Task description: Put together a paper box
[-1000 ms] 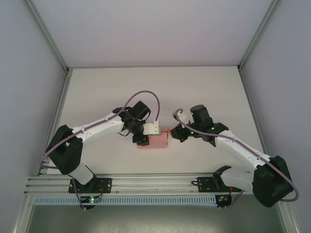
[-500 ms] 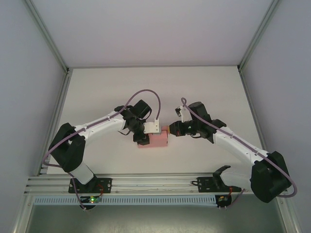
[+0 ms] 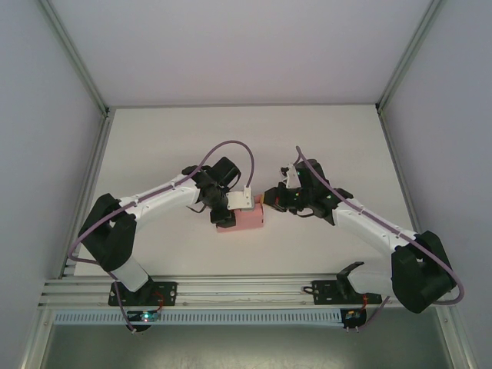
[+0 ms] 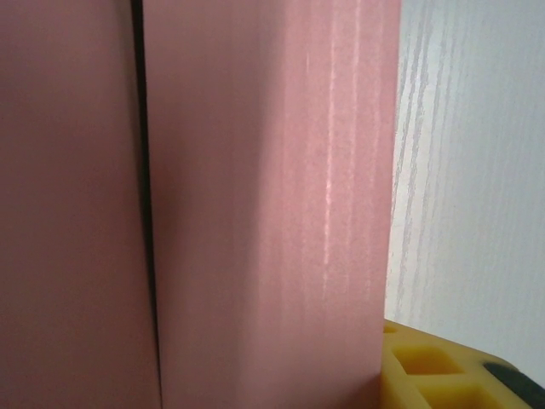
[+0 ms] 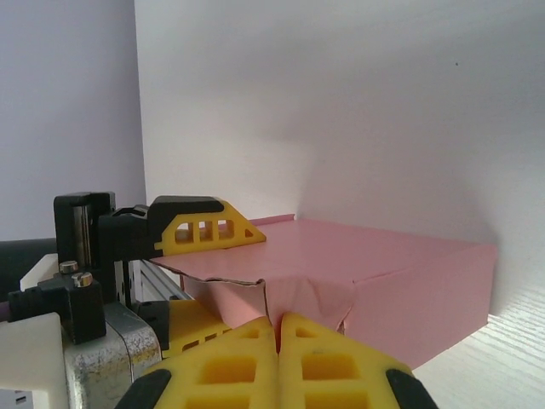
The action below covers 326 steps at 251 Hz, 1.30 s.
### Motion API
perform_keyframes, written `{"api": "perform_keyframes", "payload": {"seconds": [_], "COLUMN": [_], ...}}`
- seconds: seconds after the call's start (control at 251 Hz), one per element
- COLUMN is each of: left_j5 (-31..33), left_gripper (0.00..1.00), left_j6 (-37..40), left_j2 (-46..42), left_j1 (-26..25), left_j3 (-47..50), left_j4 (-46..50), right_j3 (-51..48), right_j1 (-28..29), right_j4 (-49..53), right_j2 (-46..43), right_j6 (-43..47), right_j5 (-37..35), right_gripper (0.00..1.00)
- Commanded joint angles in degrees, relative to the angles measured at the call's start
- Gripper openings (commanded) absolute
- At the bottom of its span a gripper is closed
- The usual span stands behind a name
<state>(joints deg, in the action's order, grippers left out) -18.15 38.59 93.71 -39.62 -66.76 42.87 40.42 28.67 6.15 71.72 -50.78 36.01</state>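
**Right wrist: flap may buckle**

Right gripper (image 5: pixel 278 328), fingertips closed together, meets the crumpled end flap (image 5: pixel 298 298) of the pink thin-cardboard paper box (image 5: pixel 400 281) on the white table (image 3: pixel 154 154). Left gripper (image 3: pixel 228 217) clamps the box across its thickness. Pushing harder could crush that flap.

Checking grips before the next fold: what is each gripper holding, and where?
The left gripper clamps the paper box across its thickness. The right gripper, shut, seems to pinch the crumpled end flap.
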Motion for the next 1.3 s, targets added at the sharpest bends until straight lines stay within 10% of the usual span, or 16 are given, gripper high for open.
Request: {"api": "perform_keyframes", "payload": {"seconds": [0.0, 0.842, 1.046, 1.297], "left_j5": [0.84, 1.63, 0.57, 0.53], "left_gripper": [0.45, 0.49, 0.6, 1.0], "left_j6": [0.59, -1.73, -3.22, -5.71], "left_j2": [2.91, 2.44, 1.41, -1.21], "left_j1": [-0.37, -0.3, -0.32, -0.33], "left_j3": [0.14, -1.35, -2.59, -4.76], "left_j4": [0.35, -2.07, -3.51, -5.17], "right_j3": [-0.49, -19.55, -19.28, -16.71], "right_j1": [2.31, 14.39, 15.35, 17.45], "right_j4": [-3.25, -12.48, -12.72, -10.03], "right_j2": [-2.14, -13.07, -14.06, -14.95], "right_j6": [6.03, 34.11, 30.83, 25.39], "right_j5": [3.01, -23.79, -29.63, -36.16], "right_gripper": [0.0, 0.0, 0.0, 0.0]}}
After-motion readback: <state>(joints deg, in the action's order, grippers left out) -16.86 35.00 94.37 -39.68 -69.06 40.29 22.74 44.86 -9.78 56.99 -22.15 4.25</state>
